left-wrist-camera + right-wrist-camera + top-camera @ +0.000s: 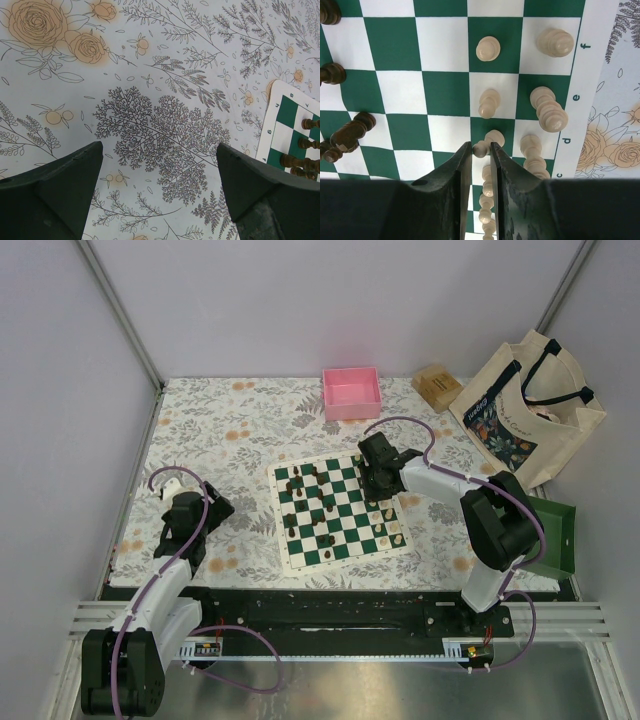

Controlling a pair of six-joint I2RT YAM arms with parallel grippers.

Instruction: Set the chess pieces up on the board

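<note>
The left end effector hangs above the flower-printed surface, well left of the board. Its two dark fingers are spread wide, with only the printed cloth between them. They hold and touch nothing.

The board lies flat near the middle of the surface, turned a little askew. It is a mat of dark green and white checks with a thin white border that carries small letters. The dark pieces stand mostly on its left and far part, a few of them close along the left border. The cream pieces gather on the right side, in the two rows nearest the lettered border. All are small turned figurines, each smaller than a square.

The right end effector is low over that cream cluster. Its fingers stand only a narrow slit apart, and one cream piece sits in the slit, its head showing at the fingertips. I cannot tell whether the fingers press on it or merely flank it.

Beyond the board's far edge sits a pink tray. A tote bag is at the far right, and a green tray is nearer on the right.
</note>
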